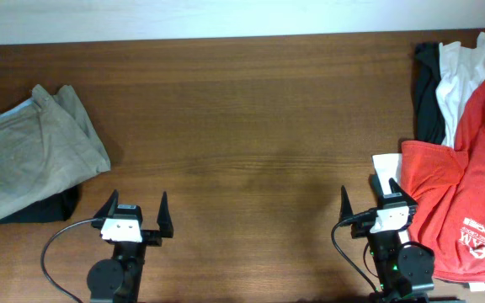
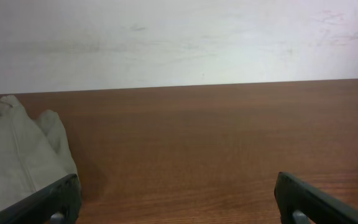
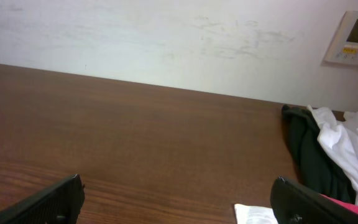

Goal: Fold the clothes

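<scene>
Both grippers, left (image 1: 139,204) and right (image 1: 375,200), stand spread and empty. Just right of the right one, the red T-shirt (image 1: 470,185) lies rumpled, long axis near-to-far, lettering at the near end. A white shirt (image 1: 460,71) touches its far end; khaki trousers (image 1: 32,151) lie far left.

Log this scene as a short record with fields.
table: brown wood
red T-shirt: unfolded, crumpled, at the right edge, white lettering showing
white shirt: beyond the red T-shirt, partly under it
khaki trousers: piled at the left edge
left tool: open, empty
right tool: open, empty, beside the red T-shirt
</scene>
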You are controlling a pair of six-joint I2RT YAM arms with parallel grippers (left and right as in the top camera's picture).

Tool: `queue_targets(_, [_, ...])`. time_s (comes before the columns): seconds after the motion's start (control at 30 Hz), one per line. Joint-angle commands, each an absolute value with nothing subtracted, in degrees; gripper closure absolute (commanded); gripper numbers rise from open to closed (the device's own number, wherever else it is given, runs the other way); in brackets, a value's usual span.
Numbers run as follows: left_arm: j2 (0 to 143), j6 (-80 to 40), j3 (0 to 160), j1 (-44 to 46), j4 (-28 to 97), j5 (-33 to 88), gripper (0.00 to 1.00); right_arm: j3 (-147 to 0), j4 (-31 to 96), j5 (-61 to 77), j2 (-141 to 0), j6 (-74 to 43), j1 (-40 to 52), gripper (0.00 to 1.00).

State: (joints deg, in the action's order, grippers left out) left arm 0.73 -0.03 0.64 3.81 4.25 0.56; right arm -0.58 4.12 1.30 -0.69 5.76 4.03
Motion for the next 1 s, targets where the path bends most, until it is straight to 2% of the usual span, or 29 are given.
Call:
queue_targets(0.0, [0.4,-0.2,0.5,4.0,4.8,0.1,0.01,-0.7,4.5,1.2,-0.4,3.8,4.4,0.01])
queue_targets(0.2, [3.9,-0.2,5.3,4.0,6.2,0.2,0.01,-10.0,15.3,-6.8,-3.3,1.0,4.4,0.01])
queue_targets(0.3, [14.3,-0.2,13.3,4.0,9.7,-0.9,0.01,-18.6,19.1,-10.7,-14.0,-1.1,4.4,0.01])
queue_targets(0.47, [38.8,-0.2,29.4,4.0,13.5,-0.6,0.01,-38.9,29.4,-11.7,-44.9,-2.0,4.4,0.01])
queue_targets(0.57, [51.7,-0.2,40.0,4.0,23.0,-0.6,0.01,-50.5,35.2,-10.8,-63.2,-2.0,3.3,0.01])
queue_targets(0.63, [58.4,-0.2,44.3,4.0,25.0,-0.4,0.01,-53.9,35.8,-12.7,-70.8,-1.9,2.8,0.01])
queue_targets(0.73, [62.3,-0.2,45.1,4.0,24.9,0.6,0.01,-53.9,36.2,-17.6,-79.2,-12.1,-5.1,0.0])
queue_targets(0.8, [62.9,-0.2,45.1,4.0,24.0,0.6,0.01,-53.9,33.1,-15.9,-87.4,-14.0,-13.8,0.07])
queue_targets(0.9, [62.9,-0.2,45.1,4.0,23.6,0.6,0.01,-53.9,29.8,-10.8,-94.9,-14.0,-18.3,0.22])
queue_targets(0.97, [62.9,-0.2,45.1,4.0,23.2,0.6,0.01,-53.9,29.8,-9.0,-98.4,-14.0,-18.6,0.23])
